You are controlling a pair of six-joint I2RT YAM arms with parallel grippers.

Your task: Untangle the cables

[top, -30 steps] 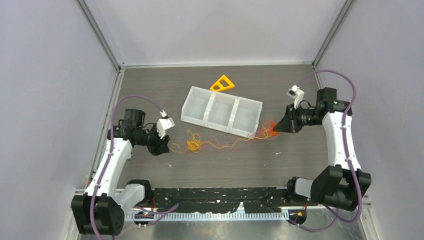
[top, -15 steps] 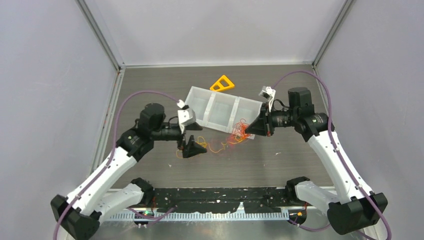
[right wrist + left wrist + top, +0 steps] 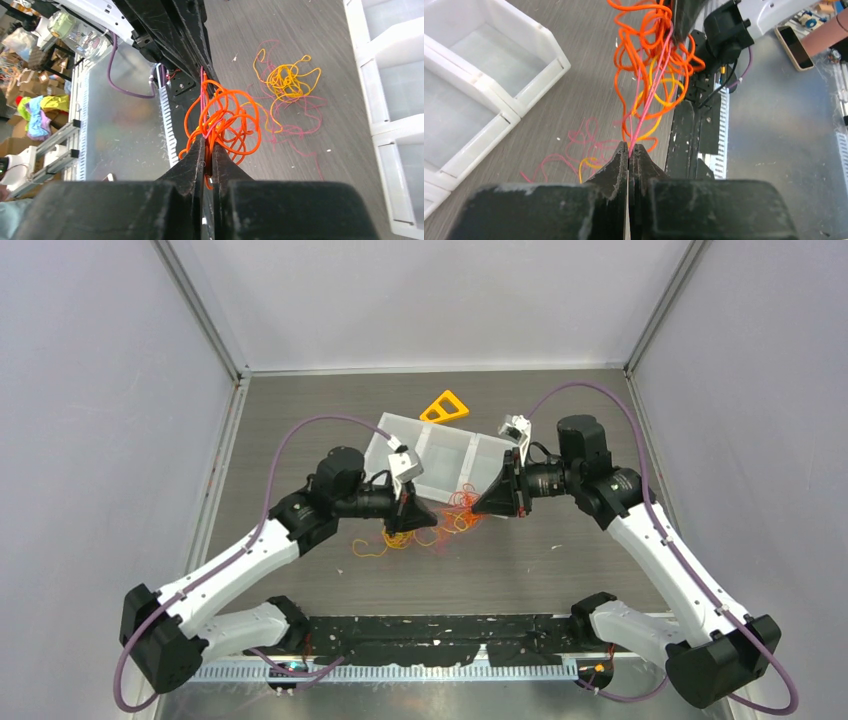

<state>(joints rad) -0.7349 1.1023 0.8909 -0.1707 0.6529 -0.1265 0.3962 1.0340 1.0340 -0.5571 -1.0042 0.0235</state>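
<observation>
Left tool (image 3: 629,146) is closed tight on pink strands of the cables (image 3: 646,55). Right tool (image 3: 206,147) is clamped on the orange loops. The tools face each other at mid-counter (image 3: 300,410). The tangle hangs between them, just nearward of the tray (image 3: 445,440). Yellow and pink loops lie on the counter.

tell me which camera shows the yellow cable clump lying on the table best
Right wrist: the yellow clump lies whole and unobstructed on the table. The top view shows it tiny beside the left pincer; the left wrist catches only one yellow loop.
</observation>
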